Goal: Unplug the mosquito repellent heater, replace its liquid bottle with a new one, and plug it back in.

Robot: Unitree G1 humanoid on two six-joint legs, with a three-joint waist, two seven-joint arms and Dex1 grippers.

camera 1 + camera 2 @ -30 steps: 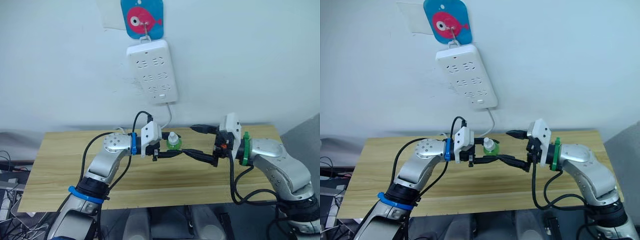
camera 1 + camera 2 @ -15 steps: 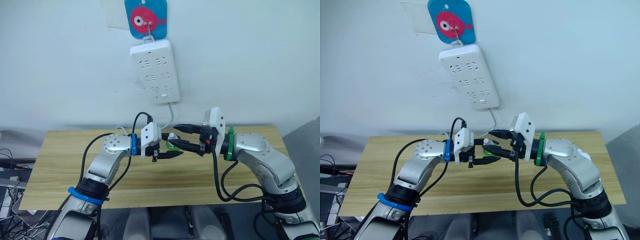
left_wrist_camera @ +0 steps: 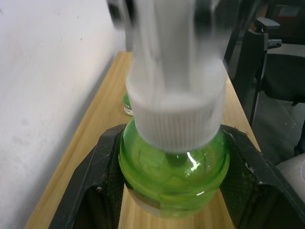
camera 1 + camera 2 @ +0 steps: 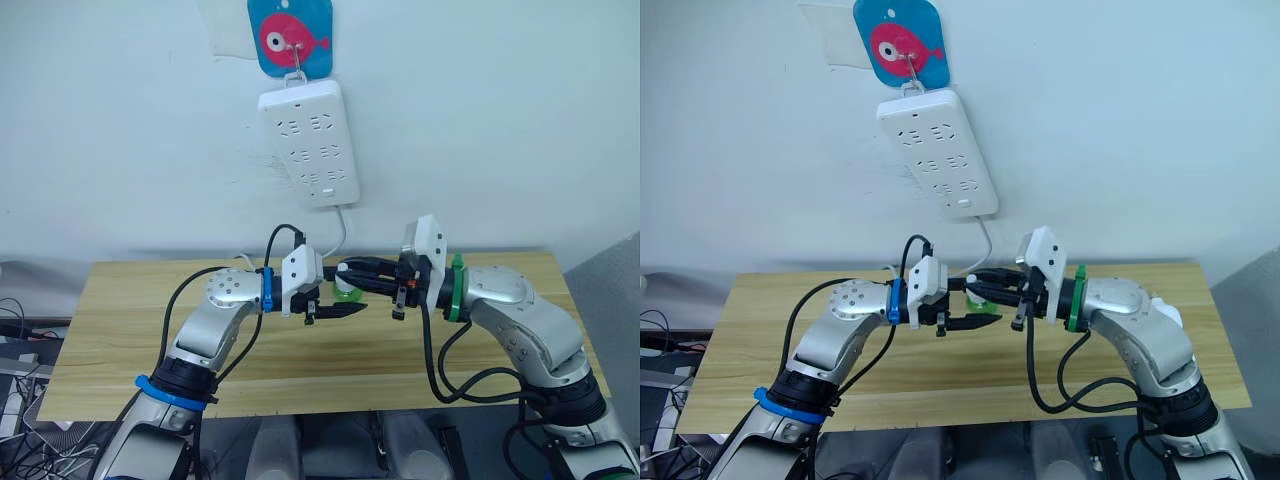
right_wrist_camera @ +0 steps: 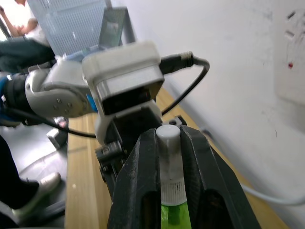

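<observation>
A green liquid bottle (image 4: pixel 346 292) with a white ribbed cap (image 3: pixel 175 119) hangs above the wooden table (image 4: pixel 120 340), held upright. My left gripper (image 4: pixel 343 298) is shut on its green body (image 3: pixel 171 174), one black finger on each side. My right gripper (image 5: pixel 169 136) reaches in from the right and is shut on the white top (image 5: pixel 170 162) of the bottle. The two grippers meet tip to tip over the middle of the table. The mosquito repellent heater is out of view.
A long white power strip (image 4: pixel 308 142) hangs on the wall from a blue fish hook plate (image 4: pixel 290 37), its cable dropping behind the table. A second green bottle (image 3: pixel 127 102) stands on the table near the wall.
My right gripper has swung left from the table's right half to the bottle's top and closed its fingers on the white cap. The left gripper has kept its hold, unmoved.
</observation>
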